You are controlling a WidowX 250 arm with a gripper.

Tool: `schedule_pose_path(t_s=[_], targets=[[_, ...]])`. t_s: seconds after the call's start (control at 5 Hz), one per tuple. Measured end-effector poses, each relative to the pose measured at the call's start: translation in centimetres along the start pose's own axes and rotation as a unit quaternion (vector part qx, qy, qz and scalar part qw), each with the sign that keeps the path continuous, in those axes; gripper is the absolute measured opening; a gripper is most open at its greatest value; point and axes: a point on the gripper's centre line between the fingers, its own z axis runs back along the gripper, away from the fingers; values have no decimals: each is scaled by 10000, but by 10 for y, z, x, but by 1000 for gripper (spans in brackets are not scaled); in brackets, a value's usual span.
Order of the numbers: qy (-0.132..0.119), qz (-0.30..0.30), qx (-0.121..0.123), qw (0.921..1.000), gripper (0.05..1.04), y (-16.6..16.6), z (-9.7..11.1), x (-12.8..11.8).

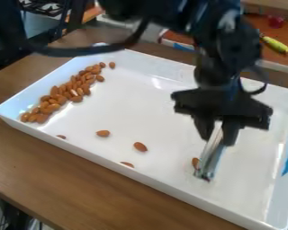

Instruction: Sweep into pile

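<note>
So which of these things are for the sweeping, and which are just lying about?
For the job:
claw
metal tool, held in the claw
almonds, piled and scattered
white tray

Just lying about, seemingly:
yellow-green thing, beyond the tray
reddish thing, perhaps a cup, behind that

I see brown wood on the table (26, 157) before me. Behind it, a reddish-orange surface (285, 32) has a pale front edge (280, 66).

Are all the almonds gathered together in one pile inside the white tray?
No, several almonds lie scattered on the tray, apart from the pile.
</note>
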Motion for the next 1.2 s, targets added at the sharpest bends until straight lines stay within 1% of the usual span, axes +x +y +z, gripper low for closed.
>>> schedule_pose_path(t_s=[0.2, 0.4, 0.6, 0.8, 1.0, 1.2], targets=[[131, 0, 26, 9999, 319, 5, -13, -18], [73, 35, 12, 10000, 319, 7, -13, -21], [118, -8, 73, 9999, 319, 19, -11, -24], [257, 16, 283, 9993, 319, 43, -8, -23], [379, -32, 445, 9983, 319, 76, 0, -22], [303, -191, 540, 9979, 319, 94, 4, -23]])
